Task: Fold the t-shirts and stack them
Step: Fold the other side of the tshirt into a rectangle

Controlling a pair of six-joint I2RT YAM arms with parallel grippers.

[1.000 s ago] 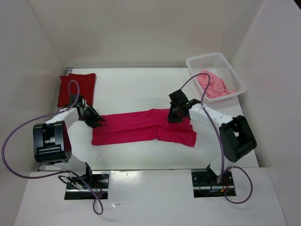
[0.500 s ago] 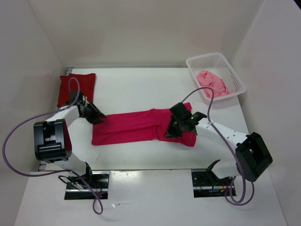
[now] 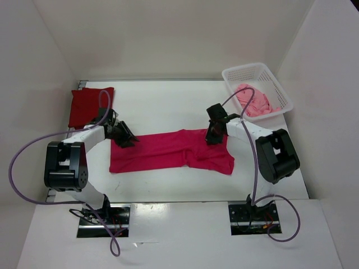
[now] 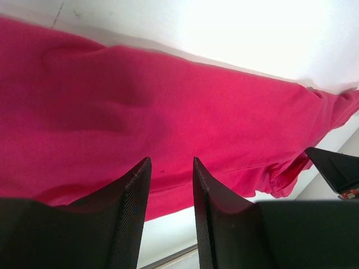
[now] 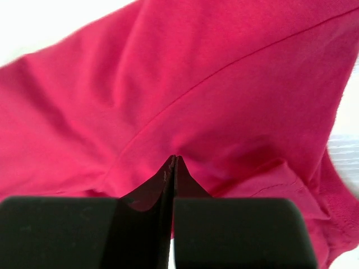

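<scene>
A bright magenta-pink cloth t-shirt (image 3: pixel 168 151) lies spread as a long flat band on the white table (image 3: pixel 162 101), to the left of the white plastic lattice basket (image 3: pixel 241 68) and nearer the arms than it is. Both arms have gone to the band's far edge, which looks to me like the set-up for a lengthwise fold towards the near side.

The right gripper (image 3: pixel 212 136) sits at the end closer to the basket. Its fingers (image 5: pixel 188 188) are clenched tight together just over the magenta cloth, with none of it between them, and creases run in towards their tips.

The left gripper (image 3: pixel 124 136) is at the corner farthest from the basket. Its fingers (image 4: pixel 132 207) stand parted over the cloth, with nothing between them, so I judge that this corner is not yet grasped.

The magenta shirt itself looks smooth and soft. It is mostly flat, with a rumpled sleeve at the basket end.

A dark red cloth t-shirt (image 3: pixel 91 105), already folded into a neat square, rests far to the left of the basket. A pale pink cloth t-shirt (image 3: pixel 255 101) lies crumpled inside the basket.
</scene>
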